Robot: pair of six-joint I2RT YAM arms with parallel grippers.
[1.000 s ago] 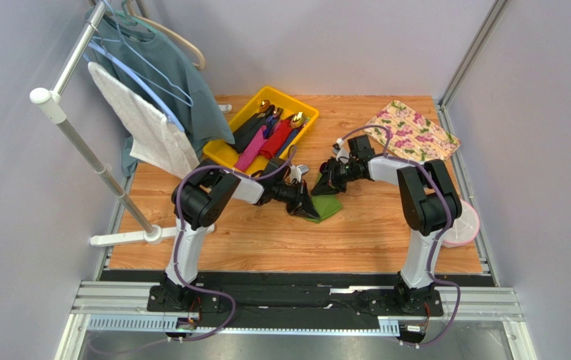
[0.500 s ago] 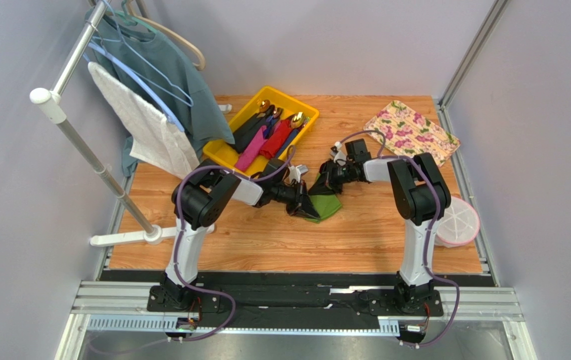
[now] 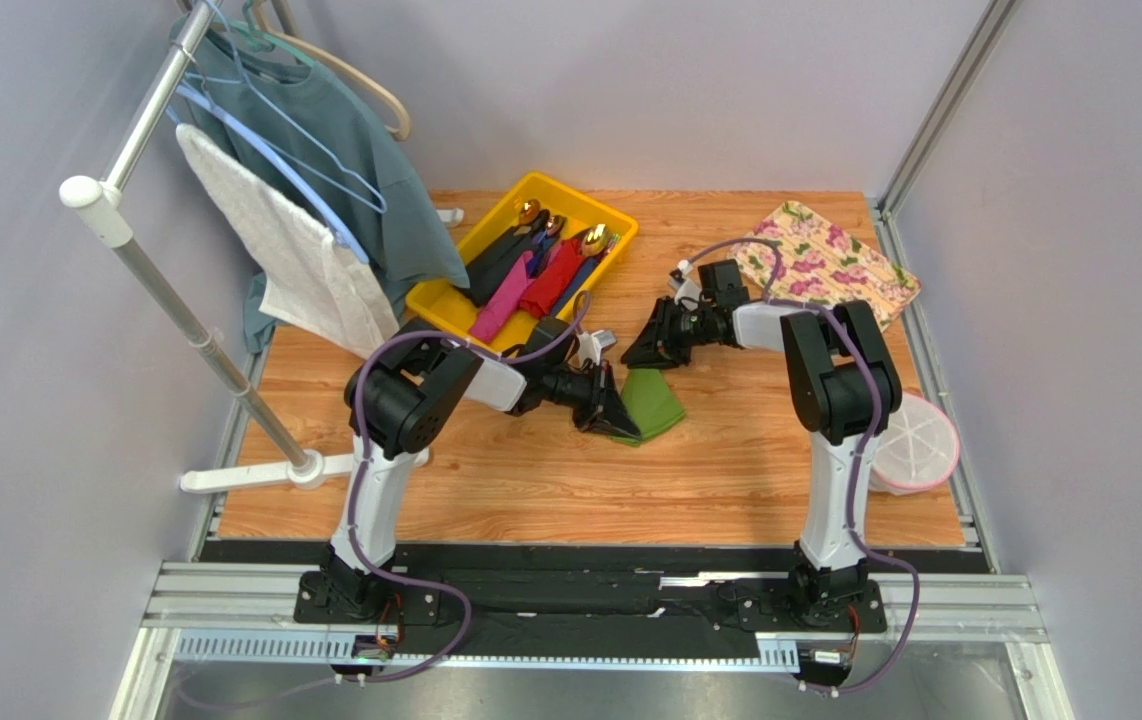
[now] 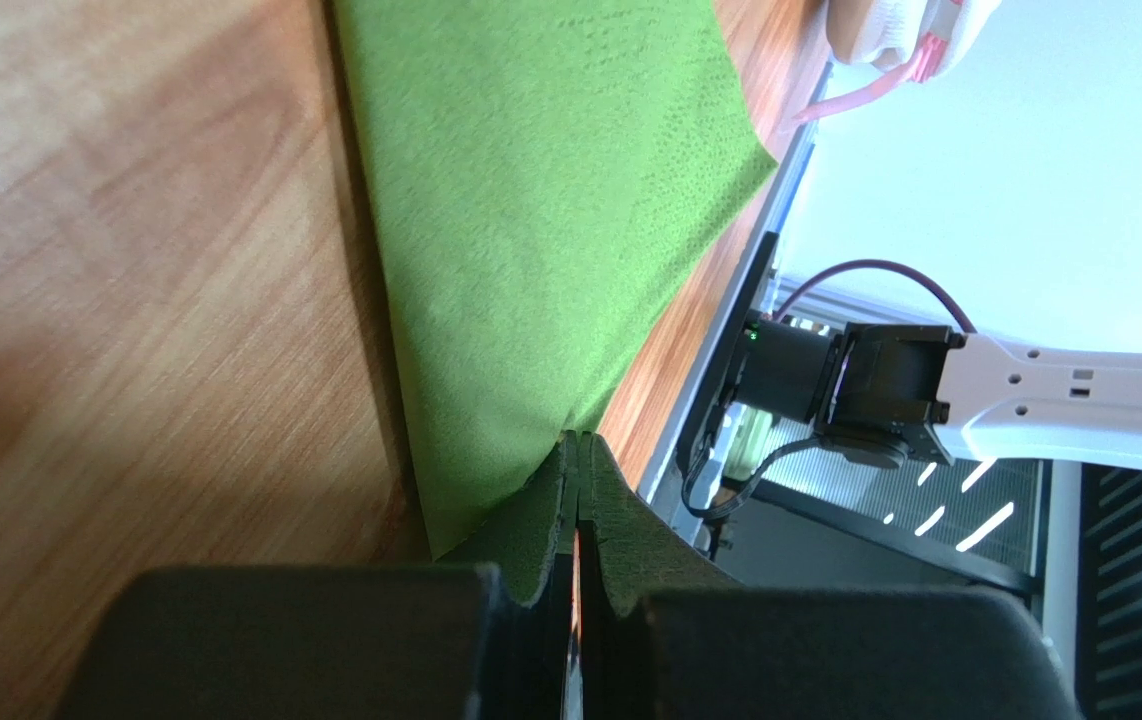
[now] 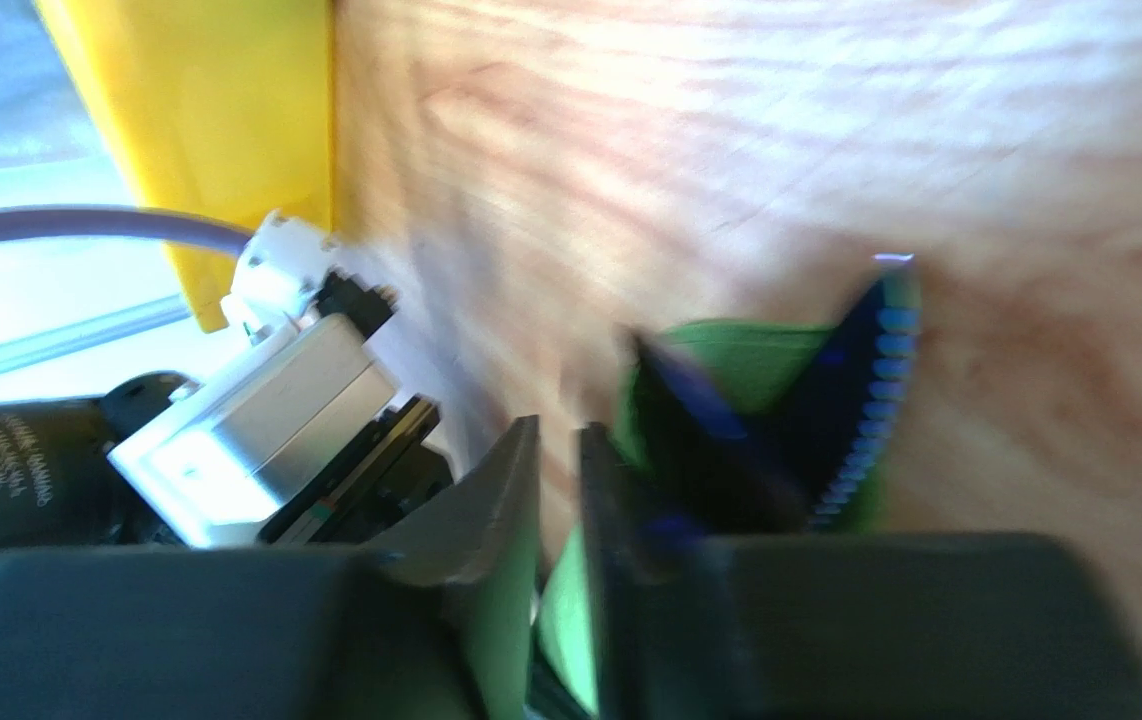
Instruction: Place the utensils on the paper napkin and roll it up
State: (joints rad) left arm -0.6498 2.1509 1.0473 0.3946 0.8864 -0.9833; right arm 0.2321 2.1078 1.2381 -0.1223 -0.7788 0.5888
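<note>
One thin green paper napkin (image 4: 532,195), finely dimpled, lies on the wood-grain table (image 3: 562,480), corner pinched in the closed left gripper (image 4: 577,450). Right gripper (image 5: 559,435): narrow slit, empty. At least four slim utensils (image 3: 540,267) sit in one yellow tray (image 3: 439,308).

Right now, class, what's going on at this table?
Two robot arms are working on a green paper napkin lying on the wooden table. The left gripper has its jaws shut on the napkin's edge. The right gripper hovers by it, jaws slightly apart, holding nothing. The utensils lie in the yellow tray, none on the napkin yet.
</note>
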